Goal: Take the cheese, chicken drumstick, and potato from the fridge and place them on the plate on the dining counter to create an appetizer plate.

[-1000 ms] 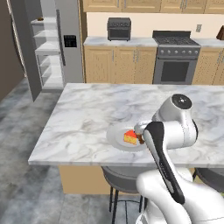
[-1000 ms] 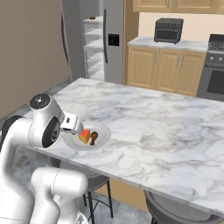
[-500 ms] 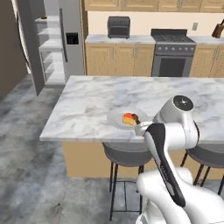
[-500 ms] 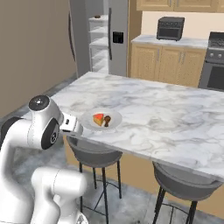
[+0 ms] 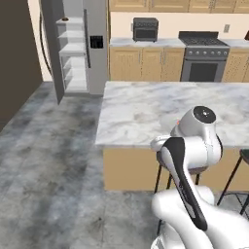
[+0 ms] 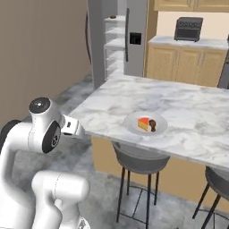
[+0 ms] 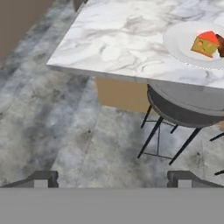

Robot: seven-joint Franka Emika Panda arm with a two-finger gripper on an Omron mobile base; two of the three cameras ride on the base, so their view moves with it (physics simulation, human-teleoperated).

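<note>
The round pale plate (image 6: 132,126) rests near the front edge of the marble dining counter (image 6: 188,105). On it lie the yellow-orange cheese (image 6: 143,124) and the dark chicken drumstick (image 6: 152,125), side by side. In the hand view the plate (image 7: 179,41) sits at the upper right, carrying the cheese (image 7: 204,43) and the drumstick (image 7: 220,43). My gripper (image 7: 112,179) is open and empty, off the counter's left corner, above the floor. The grey fridge (image 5: 97,63) stands open at the far left. A small brown lump on its top shelf looks like the potato (image 5: 64,19).
A grey bar stool (image 6: 139,159) stands under the counter below the plate, and another (image 6: 219,179) to its right. Wall cabinets, a stove (image 5: 203,53) and a toaster oven (image 5: 145,29) line the back. Grey floor stretches between the island and the fridge.
Both base views have shifted: the base has backed away from the counter and turned toward the fridge. The plate with its food stays on the counter. The gripper remains open.
</note>
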